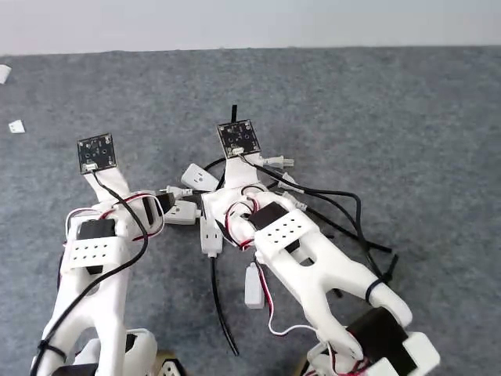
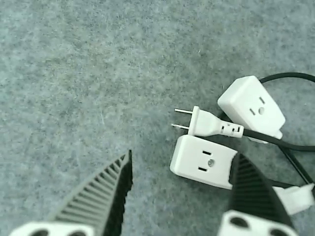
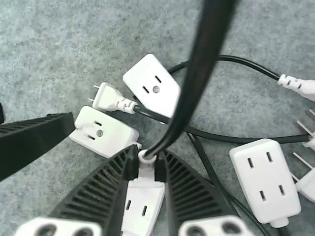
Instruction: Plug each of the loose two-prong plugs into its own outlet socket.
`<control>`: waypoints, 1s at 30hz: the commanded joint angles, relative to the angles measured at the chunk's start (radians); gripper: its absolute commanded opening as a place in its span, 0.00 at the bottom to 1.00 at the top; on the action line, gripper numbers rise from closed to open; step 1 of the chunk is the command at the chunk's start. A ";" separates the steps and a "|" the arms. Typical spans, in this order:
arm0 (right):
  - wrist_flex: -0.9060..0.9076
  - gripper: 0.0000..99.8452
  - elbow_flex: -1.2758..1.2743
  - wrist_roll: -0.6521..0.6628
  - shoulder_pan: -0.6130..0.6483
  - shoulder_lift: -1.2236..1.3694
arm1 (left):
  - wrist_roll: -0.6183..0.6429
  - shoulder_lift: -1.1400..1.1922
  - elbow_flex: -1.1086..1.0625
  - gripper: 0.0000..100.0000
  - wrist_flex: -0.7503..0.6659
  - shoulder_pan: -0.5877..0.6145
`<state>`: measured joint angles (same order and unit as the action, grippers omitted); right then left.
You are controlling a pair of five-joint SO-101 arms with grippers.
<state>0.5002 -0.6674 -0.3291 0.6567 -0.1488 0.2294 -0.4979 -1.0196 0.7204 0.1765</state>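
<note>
Grey, felt-like table covering (image 1: 391,117). Two white arms enter from the lower edge of the high view, each carrying a small black circuit board (image 1: 96,153). Fine marks on the boards are too small to read, as is any moulded lettering on the white parts.

Left gripper (image 2: 183,157): jaws spread wide, holding nothing. Its ribbed fingers (image 2: 106,196) stand to either side of one end of the flat socket (image 2: 204,161), which lies face up. Whether a finger touches it cannot be told.

Loose plug (image 2: 204,123): white with a black lead, lying between the flat socket and a tilted socket (image 2: 251,105), just beside both. Its two prongs are bare and sit in no slot.

Right gripper (image 3: 147,156): jaws clamped on a white plug at the end of a narrow socket (image 3: 142,201), slots facing the wrist camera. A thick black cord (image 3: 197,73) rises from the held plug and crosses in front of the things behind it. In the high view this socket sits just left of centre.

Wide socket block (image 3: 266,187): two pairs of slots, lying apart from the gripper. Beside it, the prongs (image 3: 305,123) of further plugs are cut off at the picture's edge.

Second plug (image 1: 275,162): upper centre of the high view, prongs pointing right.

White piece (image 1: 254,286): below centre, beside the right arm, kind unclear.

Black leads (image 1: 344,211): tangled right of centre, partly hidden under the right arm.
</note>
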 commanded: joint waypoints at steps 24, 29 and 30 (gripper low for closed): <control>-0.050 0.01 0.072 -0.009 -0.007 0.085 | -0.005 -0.021 0.005 0.30 -0.005 0.003; -0.039 0.01 0.038 -0.008 -0.005 0.028 | -0.005 -0.021 0.004 0.30 -0.005 0.003; -0.039 0.01 0.026 -0.008 -0.005 0.008 | -0.005 -0.021 0.004 0.30 -0.005 0.003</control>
<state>0.4572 -0.6337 -0.3307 0.6521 -0.0752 0.2294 -0.4979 -1.0196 0.7204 0.1765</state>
